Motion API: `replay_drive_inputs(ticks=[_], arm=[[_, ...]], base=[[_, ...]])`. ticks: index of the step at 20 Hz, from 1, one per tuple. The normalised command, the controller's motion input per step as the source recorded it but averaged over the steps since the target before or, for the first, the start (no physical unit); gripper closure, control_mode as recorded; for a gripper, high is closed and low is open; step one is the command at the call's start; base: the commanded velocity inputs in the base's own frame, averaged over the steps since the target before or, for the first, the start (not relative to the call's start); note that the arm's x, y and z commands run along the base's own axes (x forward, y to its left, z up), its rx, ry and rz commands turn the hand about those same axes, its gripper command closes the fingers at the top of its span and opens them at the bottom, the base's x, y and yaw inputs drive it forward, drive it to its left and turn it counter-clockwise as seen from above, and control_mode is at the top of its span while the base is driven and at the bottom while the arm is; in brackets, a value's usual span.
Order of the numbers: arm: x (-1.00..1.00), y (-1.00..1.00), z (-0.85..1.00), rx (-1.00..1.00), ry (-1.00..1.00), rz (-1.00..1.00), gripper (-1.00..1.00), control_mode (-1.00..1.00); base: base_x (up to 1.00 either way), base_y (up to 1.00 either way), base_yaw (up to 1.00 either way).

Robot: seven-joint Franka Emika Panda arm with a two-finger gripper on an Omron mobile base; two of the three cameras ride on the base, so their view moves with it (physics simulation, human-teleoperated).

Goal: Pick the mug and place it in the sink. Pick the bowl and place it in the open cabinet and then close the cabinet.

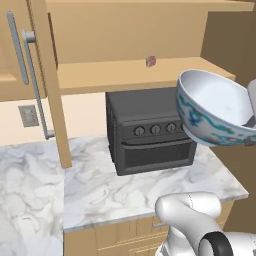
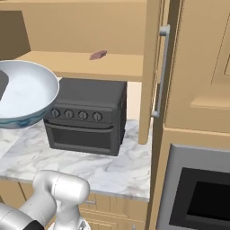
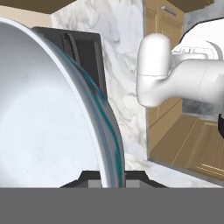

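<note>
One wide round bowl [image 1: 215,112], white inside with a blue-green floral pattern and red touches outside, is held in the air, tilted, above and in front of the black four-knob toaster oven [image 1: 150,131]. It hangs clear of the white marble desk [image 1: 100,192] on which that oven stands. In the hand view the bowl's rim [image 3: 107,144] runs down between the two dark tips of the gripper [image 3: 113,177], which pinches the bowl wall with the jaws only slightly apart. One light-wood cabinet [image 1: 130,75] sits directly above the toaster oven, its panelled door [image 2: 150,67] swung open to the oven's right, carrying one long silver bar handle [image 2: 161,72]. One small reddish object [image 1: 150,61] lies on the wooden cabinet shelf above the oven.
</note>
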Motion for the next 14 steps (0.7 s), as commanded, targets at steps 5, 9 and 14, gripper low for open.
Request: replay_drive_inputs(ticks=[5, 9, 14], arm=[[0.00, 0.00, 0.00, 0.00, 0.00, 0.00, 1.00, 1.00], [0.00, 0.00, 0.00, 0.00, 0.00, 0.00, 1.00, 1.00], [0.00, 0.00, 0.00, 0.00, 0.00, 0.00, 1.00, 1.00]], base=[[0.41, 0.00, 0.00], [0.38, 0.00, -0.10], [0.33, 0.00, -0.20]])
